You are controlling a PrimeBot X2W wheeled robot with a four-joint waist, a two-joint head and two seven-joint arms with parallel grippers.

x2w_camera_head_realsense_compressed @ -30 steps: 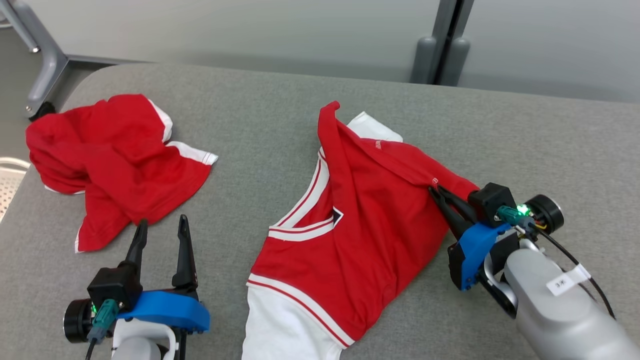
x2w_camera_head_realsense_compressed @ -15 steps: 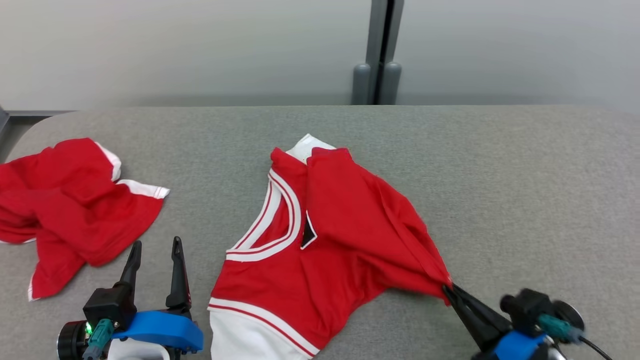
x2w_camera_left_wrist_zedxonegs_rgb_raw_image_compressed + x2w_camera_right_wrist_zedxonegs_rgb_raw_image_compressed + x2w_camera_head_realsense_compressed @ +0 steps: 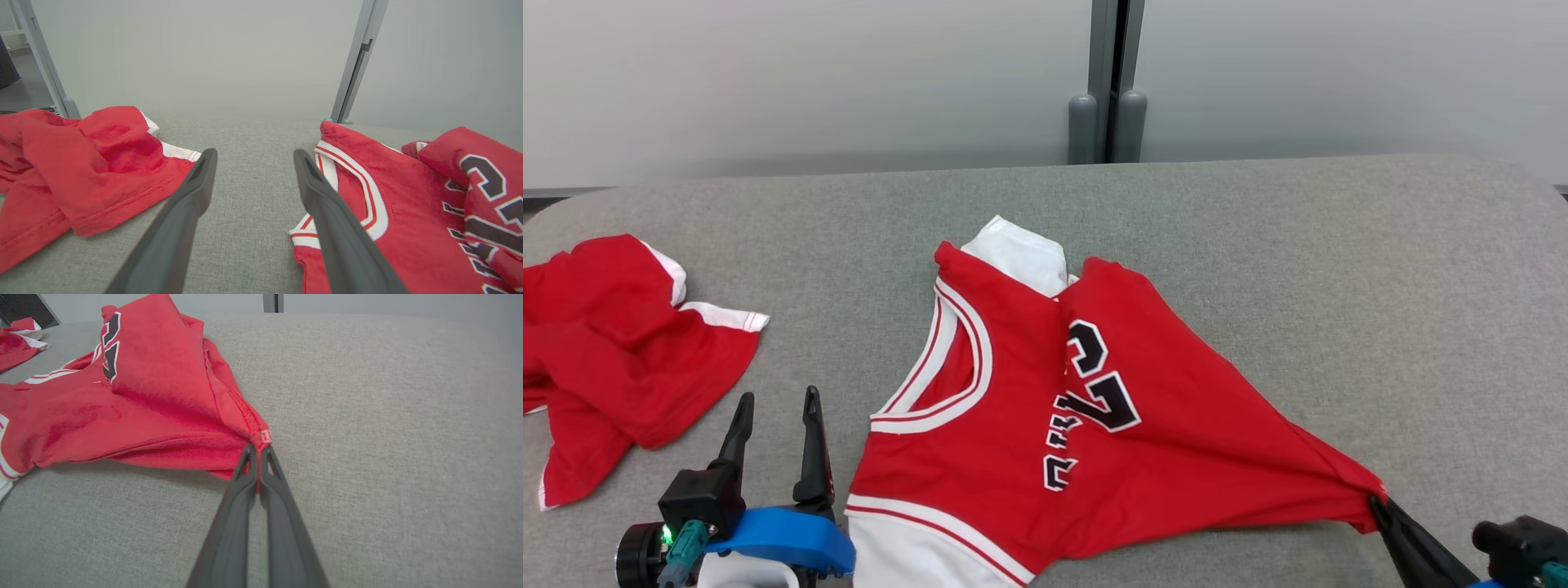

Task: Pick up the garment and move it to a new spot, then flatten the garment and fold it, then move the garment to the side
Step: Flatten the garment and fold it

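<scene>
Fingers (image 3: 245, 473) of right gripper (image 3: 258, 448): two, dark, pressed tight together on a stitched hem corner of the jersey (image 3: 1013, 425), with a small red tag caught at the tips. Fingers of left gripper (image 3: 777, 396): two, spread wide apart, holding nothing, tips above bare cloth of the table (image 3: 1339, 269).

Count. Grippers: two. Garments: two, both red with white trim. Large numerals on the jersey: two, black with white outline. Smaller lettering beside them, not legible.

Task item. Lies near the middle of the table towards the near edge, partly spread. Neckline with white-and-red banding on the side nearer the left gripper. White panel at the near edge, white patch at the far end. Right portion drawn out to a taut point at the right gripper, low at the right of the head view, with folds radiating from the pinch. At the pinched corner, cannot tell whether lifted clear of the table.

Surroundings. At the table's left side, a second red garment (image 3: 613, 359), crumpled, well apart from the jersey. Left gripper between the two garments, touching neither as seen from the head view. Behind the far edge, a grey upright post (image 3: 1107, 73) with two rounded grey feet, against a pale wall.
</scene>
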